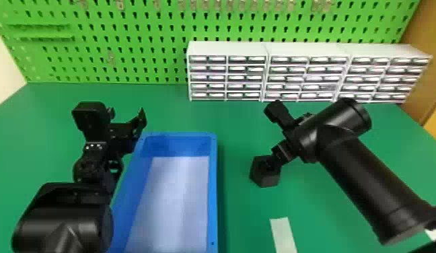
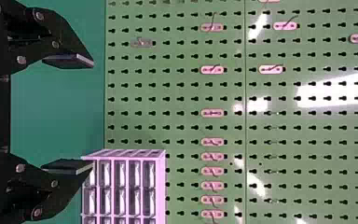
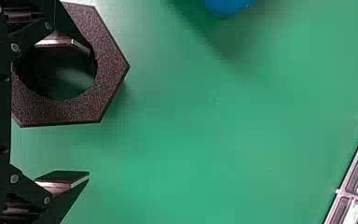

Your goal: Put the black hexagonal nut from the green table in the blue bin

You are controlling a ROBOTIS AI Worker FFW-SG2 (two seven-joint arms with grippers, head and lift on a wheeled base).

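Nut [image 1: 269, 179] on table [image 1: 242, 208], right of bin [image 1: 212, 202]. Right gripper [image 3: 89, 112] wide open, gripping nothing: one finger at nut's hole, other outside rim, presumably to pinch ring wall. Left gripper [image 2: 93, 114] open, empty, near bin's far left corner, likely clear of work.

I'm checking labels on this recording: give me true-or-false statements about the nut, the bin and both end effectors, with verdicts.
1. The black hexagonal nut is inside the blue bin. False: it is on the green table, right of the bin.
2. The right end effector has its fingers apart. True.
3. The left end effector is shut on the nut. False: its fingers are apart, with nothing between them.
4. White drawer units stand in front of the green pegboard. True.
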